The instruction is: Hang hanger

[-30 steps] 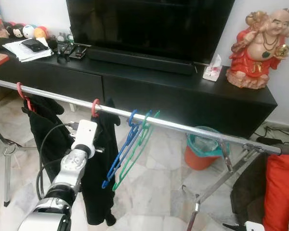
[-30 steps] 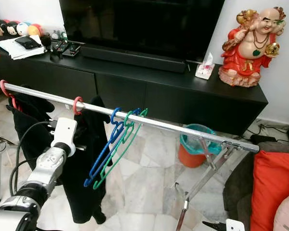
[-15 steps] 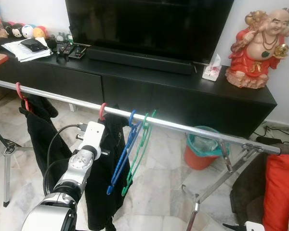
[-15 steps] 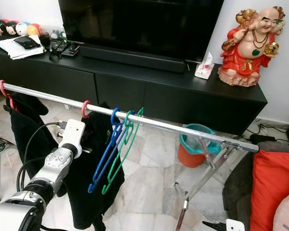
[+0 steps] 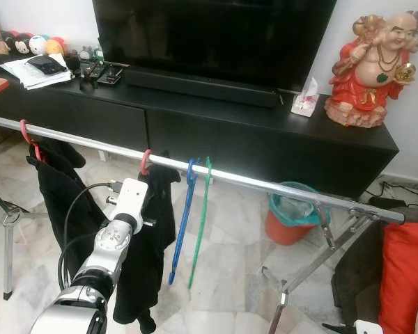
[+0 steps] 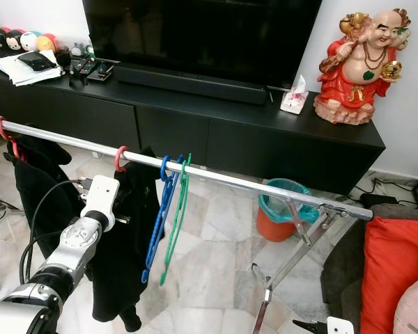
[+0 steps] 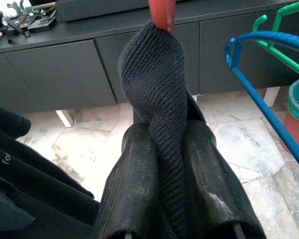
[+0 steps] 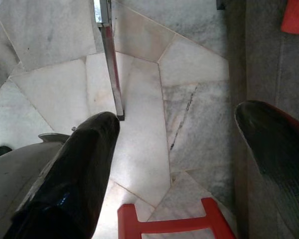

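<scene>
Tool first: your left tool (image 7: 164, 199) is clamped on the black knit garment (image 5: 150, 243), a fold of fabric pinched between its two fingers (image 7: 134, 189), so the cloth keeps the hanger steady under the rail (image 5: 265, 184). That garment hangs from a red hanger (image 5: 145, 161) whose hook already sits over the rail, which suggests the hanging itself is done and your grip is only there to settle the load (my reading, not a certainty). Further left, another red hook (image 5: 24, 131) carries a second dark garment (image 5: 56, 181). Just beside your garment on the right, a blue hanger (image 5: 184, 216) and a green hanger (image 5: 200, 223) hang bare and edge-on, close enough that a sideways pull on release could knock them. Behind the rail stands the black worktop (image 5: 265, 118) with the television. Your right tool (image 8: 174, 149) hangs low over the marble floor (image 8: 139, 89) with its fingers spread wide apart, holding nothing, near a leg of the rack.
</scene>
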You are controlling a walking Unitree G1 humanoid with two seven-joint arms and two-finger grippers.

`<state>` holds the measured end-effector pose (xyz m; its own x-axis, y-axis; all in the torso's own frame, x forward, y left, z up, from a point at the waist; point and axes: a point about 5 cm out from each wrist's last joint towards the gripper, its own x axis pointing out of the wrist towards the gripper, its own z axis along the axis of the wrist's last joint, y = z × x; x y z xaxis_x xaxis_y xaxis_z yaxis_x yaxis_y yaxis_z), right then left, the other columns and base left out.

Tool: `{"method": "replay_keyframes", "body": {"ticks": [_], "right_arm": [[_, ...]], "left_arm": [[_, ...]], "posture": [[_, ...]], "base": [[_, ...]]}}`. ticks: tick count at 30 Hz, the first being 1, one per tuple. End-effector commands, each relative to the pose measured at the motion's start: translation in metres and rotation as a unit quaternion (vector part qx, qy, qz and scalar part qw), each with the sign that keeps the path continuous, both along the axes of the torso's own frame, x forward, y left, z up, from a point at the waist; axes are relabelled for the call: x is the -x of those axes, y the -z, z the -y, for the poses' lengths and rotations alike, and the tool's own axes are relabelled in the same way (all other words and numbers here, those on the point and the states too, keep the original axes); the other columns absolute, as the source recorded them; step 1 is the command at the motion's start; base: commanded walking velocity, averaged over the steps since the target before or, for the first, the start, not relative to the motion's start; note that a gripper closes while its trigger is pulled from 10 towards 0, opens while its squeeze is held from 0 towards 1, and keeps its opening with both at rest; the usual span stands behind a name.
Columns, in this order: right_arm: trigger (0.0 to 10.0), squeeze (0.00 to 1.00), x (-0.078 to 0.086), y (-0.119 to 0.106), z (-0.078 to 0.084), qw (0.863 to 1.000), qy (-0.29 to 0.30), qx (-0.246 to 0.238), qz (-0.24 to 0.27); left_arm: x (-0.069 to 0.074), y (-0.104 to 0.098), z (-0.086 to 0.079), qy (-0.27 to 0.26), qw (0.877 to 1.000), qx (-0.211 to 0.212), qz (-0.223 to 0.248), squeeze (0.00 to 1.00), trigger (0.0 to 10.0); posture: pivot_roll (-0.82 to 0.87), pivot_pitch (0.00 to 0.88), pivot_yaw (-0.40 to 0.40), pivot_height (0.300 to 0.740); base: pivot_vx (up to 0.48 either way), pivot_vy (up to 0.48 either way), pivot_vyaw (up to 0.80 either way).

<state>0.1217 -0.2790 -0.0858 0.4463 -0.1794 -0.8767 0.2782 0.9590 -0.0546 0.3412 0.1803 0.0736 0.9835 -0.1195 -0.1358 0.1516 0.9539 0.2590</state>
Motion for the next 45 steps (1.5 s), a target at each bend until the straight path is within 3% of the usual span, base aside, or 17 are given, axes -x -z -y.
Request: {"method": "replay_keyframes", "body": {"ticks": [1, 3, 4, 18, 28, 29, 30, 32, 34, 36, 37, 38, 41, 45], "right_arm": [[10.0, 0.00, 0.000, -0.002, 0.006, 1.000, -0.001, 0.009, -0.002], [10.0, 0.00, 0.000, -0.002, 0.006, 1.000, -0.001, 0.009, -0.002], [10.0, 0.00, 0.000, -0.002, 0.006, 1.000, -0.001, 0.009, -0.001], [10.0, 0.00, -0.001, -0.002, 0.006, 1.000, 0.002, 0.012, 0.001], [10.0, 0.00, -0.001, -0.002, 0.006, 1.000, 0.001, 0.013, 0.000], [10.0, 0.00, -0.001, -0.003, 0.006, 1.000, 0.001, 0.014, 0.000], [10.0, 0.00, -0.001, -0.003, 0.006, 1.000, 0.001, 0.014, 0.000], [10.0, 0.00, -0.001, -0.003, 0.007, 1.000, -0.001, 0.015, -0.001], [10.0, 0.00, -0.001, -0.003, 0.006, 1.000, -0.004, 0.016, -0.002], [10.0, 0.00, -0.002, -0.003, 0.006, 1.000, -0.005, 0.016, -0.002], [10.0, 0.00, -0.002, -0.003, 0.006, 1.000, -0.006, 0.016, -0.003], [10.0, 0.00, -0.002, -0.003, 0.006, 1.000, -0.006, 0.016, -0.003], [10.0, 0.00, -0.002, -0.002, 0.005, 1.000, -0.003, 0.015, -0.002], [10.0, 0.00, -0.002, -0.002, 0.004, 1.000, -0.003, 0.015, -0.005]], "left_arm": [[0.005, 0.005, -0.003, -0.003, 1.000, 0.006, -0.004, 0.94, 10.0], [0.005, 0.005, -0.003, -0.003, 1.000, 0.006, -0.004, 0.94, 10.0], [0.006, 0.003, -0.003, -0.002, 1.000, 0.012, 0.007, 1.00, 10.0], [0.013, -0.012, -0.012, 0.000, 0.998, 0.037, 0.050, 1.00, 10.0], [0.057, -0.024, -0.040, -0.009, 0.996, 0.038, 0.082, 1.00, 10.0], [0.069, -0.024, -0.048, -0.029, 0.996, 0.032, 0.082, 1.00, 10.0], [0.069, -0.024, -0.048, -0.029, 0.996, 0.032, 0.082, 1.00, 10.0], [0.091, -0.012, -0.067, -0.088, 0.994, 0.015, 0.059, 1.00, 10.0], [0.102, 0.005, -0.082, -0.141, 0.990, -0.004, 0.028, 1.00, 10.0], [0.104, 0.009, -0.086, -0.157, 0.987, -0.005, 0.019, 1.00, 10.0], [0.108, 0.024, -0.090, -0.177, 0.984, 0.005, -0.017, 0.98, 10.0], [0.111, 0.040, -0.090, -0.185, 0.981, -0.007, -0.062, 0.00, 10.0], [0.114, 0.066, -0.084, -0.181, 0.975, 0.012, -0.132, 0.00, 10.0], [0.120, 0.096, -0.074, -0.157, 0.963, 0.002, -0.221, 0.00, 10.0]], "posture": [[-0.01, 0.000, -0.096, 0.740], [-0.01, 0.000, -0.096, 0.740], [-0.01, 0.000, -0.096, 0.740], [0.00, 0.000, -0.094, 0.740], [0.03, 0.000, -0.094, 0.740], [0.03, 0.000, -0.096, 0.740], [0.03, 0.000, -0.096, 0.740], [0.05, 0.000, -0.101, 0.740], [0.05, 0.000, -0.104, 0.740], [0.05, 0.000, -0.104, 0.740], [0.05, 0.000, -0.102, 0.740], [0.05, 0.000, -0.097, 0.740], [0.04, 0.000, -0.093, 0.740], [0.02, 0.000, -0.085, 0.740]], "base": [[0.000, 0.000, 0.00], [0.000, 0.000, 0.00], [0.000, 0.000, 0.00], [0.000, 0.000, 0.00], [0.000, 0.000, 0.00], [0.000, 0.000, 0.00], [0.000, 0.000, 0.00], [0.000, 0.000, 0.00], [0.000, 0.000, 0.00], [0.000, 0.000, 0.00], [0.000, 0.000, 0.00], [0.000, 0.000, 0.00], [0.000, 0.000, 0.00], [0.000, 0.000, 0.00]]}}
